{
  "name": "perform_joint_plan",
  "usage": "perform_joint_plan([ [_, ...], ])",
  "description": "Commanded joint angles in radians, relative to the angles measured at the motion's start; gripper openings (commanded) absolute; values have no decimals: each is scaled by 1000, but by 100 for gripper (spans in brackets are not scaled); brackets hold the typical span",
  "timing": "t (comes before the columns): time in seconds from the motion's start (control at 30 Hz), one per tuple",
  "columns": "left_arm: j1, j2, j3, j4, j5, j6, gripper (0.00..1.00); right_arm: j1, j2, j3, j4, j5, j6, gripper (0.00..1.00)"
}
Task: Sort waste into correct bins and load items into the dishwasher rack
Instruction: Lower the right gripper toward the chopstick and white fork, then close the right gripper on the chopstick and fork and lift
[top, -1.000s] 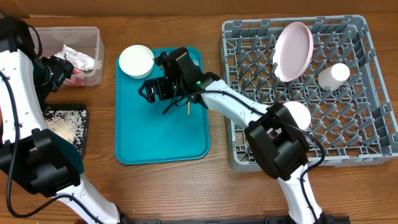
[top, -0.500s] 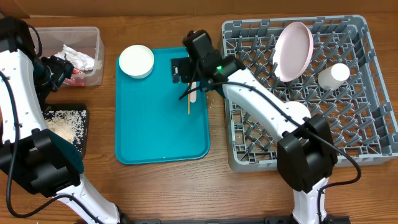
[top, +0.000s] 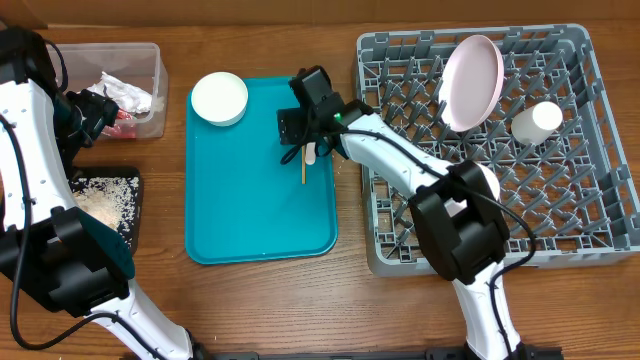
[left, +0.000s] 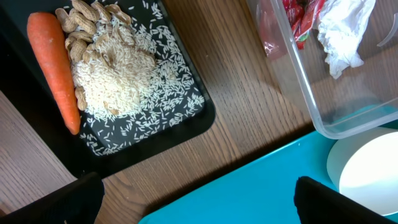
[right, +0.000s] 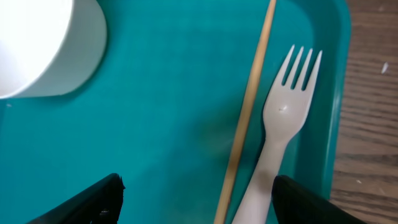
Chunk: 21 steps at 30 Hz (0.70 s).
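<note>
Hovering the right gripper (right: 199, 202) over the teal tray (right: 155, 124), jaws spread around the white plastic fork (right: 283, 124) and thin wooden stick (right: 249, 106) lying just beside each other toward the tray's two o'clock edge. Judging the fork light, slick and springy, so favouring a pinch across its handle below the tines, clear of the stick. Hanging the left gripper (left: 205, 202) spread and empty by the black tray (left: 205, 115)

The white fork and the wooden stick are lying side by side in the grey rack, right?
The place is wrong: the fork and the stick lie side by side on the teal tray, as the right wrist view shows.
</note>
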Motion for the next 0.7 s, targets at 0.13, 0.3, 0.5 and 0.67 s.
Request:
perform_joint_plan([
  [0.13, -8, 3, -2, 0, -11, -10, 100, 3, 43, 10, 8, 24, 29, 80],
  [0.3, -8, 3, -2, 0, -11, -10, 100, 5, 49, 10, 6, 31, 37, 80],
  [0.5, -8, 3, -2, 0, -11, -10, 100, 18, 61, 9, -12, 45, 58, 80],
  [0.67, -8, 3, -2, 0, -11, -10, 100, 36, 62, 8, -13, 69, 58, 80],
])
